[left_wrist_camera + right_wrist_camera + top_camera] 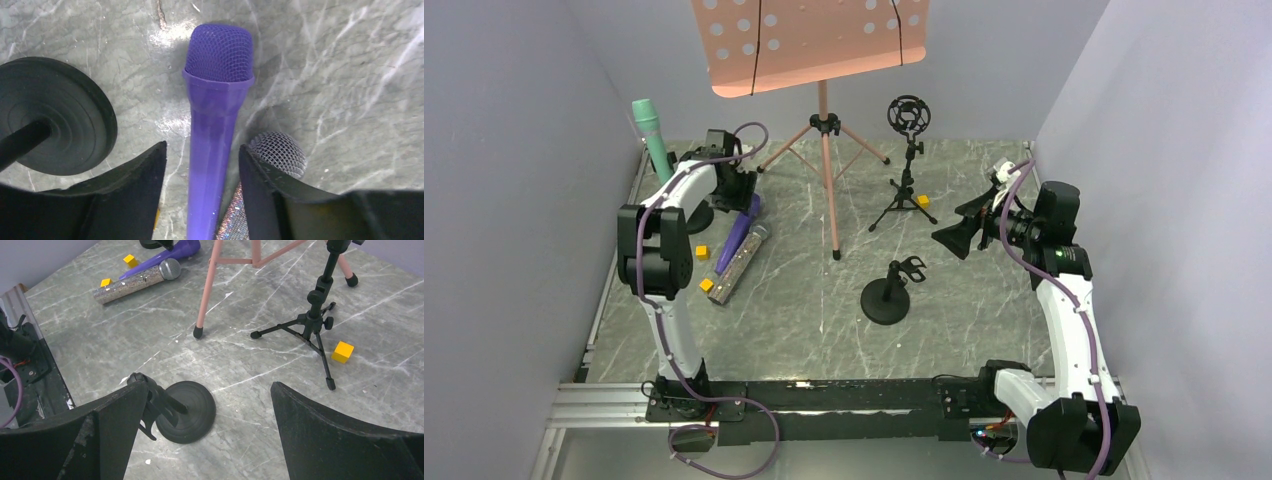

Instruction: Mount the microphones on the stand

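The purple microphone (215,120) lies flat on the table, and the glittery silver microphone (278,151) lies beside it. My left gripper (202,147) is open and low over the purple handle, one finger on each side, with a gap on both sides. In the top view both microphones lie at the left: the purple one (736,238) and the silver one (742,262). The mint green microphone (647,135) stands upright at the far left. My right gripper (959,238) is open and empty, raised to the right of and behind the round-base stand (886,298) with its empty clip (147,392).
A black round base (55,115) sits just left of my left gripper. A pink music stand (824,120) stands at the back centre. A tripod stand (904,195) carries a black shock mount (909,113). Yellow cubes (707,285) (343,351) lie on the table.
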Controlling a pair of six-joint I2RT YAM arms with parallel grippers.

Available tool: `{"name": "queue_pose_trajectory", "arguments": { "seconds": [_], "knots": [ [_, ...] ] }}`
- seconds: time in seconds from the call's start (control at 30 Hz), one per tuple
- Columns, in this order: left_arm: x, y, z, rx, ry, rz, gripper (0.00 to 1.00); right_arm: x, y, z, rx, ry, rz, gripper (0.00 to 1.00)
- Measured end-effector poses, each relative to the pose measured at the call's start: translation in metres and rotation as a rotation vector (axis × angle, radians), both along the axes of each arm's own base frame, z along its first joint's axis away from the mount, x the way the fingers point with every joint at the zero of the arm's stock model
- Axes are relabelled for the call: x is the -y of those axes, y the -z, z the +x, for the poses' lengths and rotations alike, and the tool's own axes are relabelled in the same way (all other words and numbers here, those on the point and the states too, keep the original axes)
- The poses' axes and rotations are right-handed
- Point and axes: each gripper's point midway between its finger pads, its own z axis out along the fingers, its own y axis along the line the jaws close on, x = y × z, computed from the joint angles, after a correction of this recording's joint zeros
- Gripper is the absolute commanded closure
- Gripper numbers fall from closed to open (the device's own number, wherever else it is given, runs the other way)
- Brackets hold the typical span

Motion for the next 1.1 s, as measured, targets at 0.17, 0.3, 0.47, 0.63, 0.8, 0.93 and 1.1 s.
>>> {"name": "queue_pose_trajectory", "arguments": {
  "seconds": [0.17, 0.3, 0.47, 0.63, 0.8, 0.93, 1.1],
  "knots": [
    [-0.005, 0.016, 0.000, -0.044, 0.008, 0.002, 0.46, 0.000, 0.004, 0.001, -0.013, -0.003, 0.003, 0.00],
    [-0.002, 0.030, -0.005, -0.091, 0.021, -0.014, 0.46, 0.000, 0.009, 0.003, -0.031, -0.004, 0.006, 0.01],
    [-0.001, 0.040, -0.007, -0.124, 0.033, -0.016, 0.50, 0.000, 0.012, 0.004, -0.040, -0.004, 0.007, 0.00],
    [-0.002, 0.043, -0.009, -0.133, 0.042, -0.011, 0.77, 0.000, 0.012, 0.004, -0.042, -0.004, 0.007, 0.00],
    [-0.004, 0.039, -0.008, -0.123, 0.039, -0.004, 0.89, 0.001, 0.015, 0.005, -0.052, -0.004, 0.008, 0.00],
    [-0.005, 0.016, -0.011, -0.075, 0.035, -0.008, 0.93, 0.002, 0.017, 0.006, -0.054, -0.002, 0.007, 0.00],
    [0.000, -0.051, -0.026, 0.073, 0.031, -0.061, 0.94, 0.001, 0.017, 0.005, -0.047, -0.014, 0.007, 0.00]
  ]
}}
